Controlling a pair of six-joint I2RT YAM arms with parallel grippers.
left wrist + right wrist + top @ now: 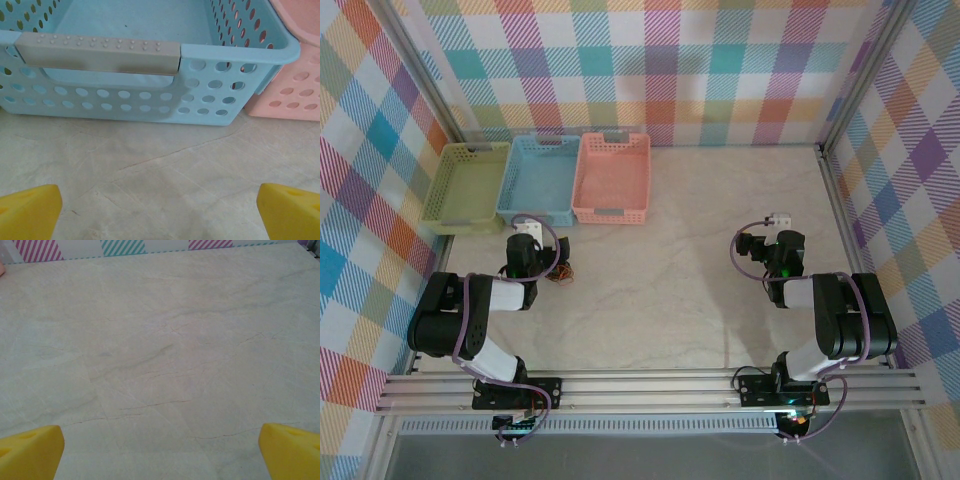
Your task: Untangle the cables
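Counts:
- baskets: 3 total. 1 green basket (pixel 468 190), 1 blue basket (pixel 540 182), 1 pink basket (pixel 612 178), in a single row ahead of the left fingers (pixel 30 212).
- left wrist view catches 2 of the 3: blue straight ahead of the fingers, pink off to their right.
- arms: 2, the left arm (pixel 470 322) and the right arm (pixel 840 322).
- yellow fingertips: 2 per arm, 4 total. The right fingers (pixel 30 452) show both tips, same as the left.
- cables (pixel 560 272): 1 small tangle, just beside the left fingers. Orange-red shows in it, but it's too small to count strands.
- counter (pixel 680 230): 1.
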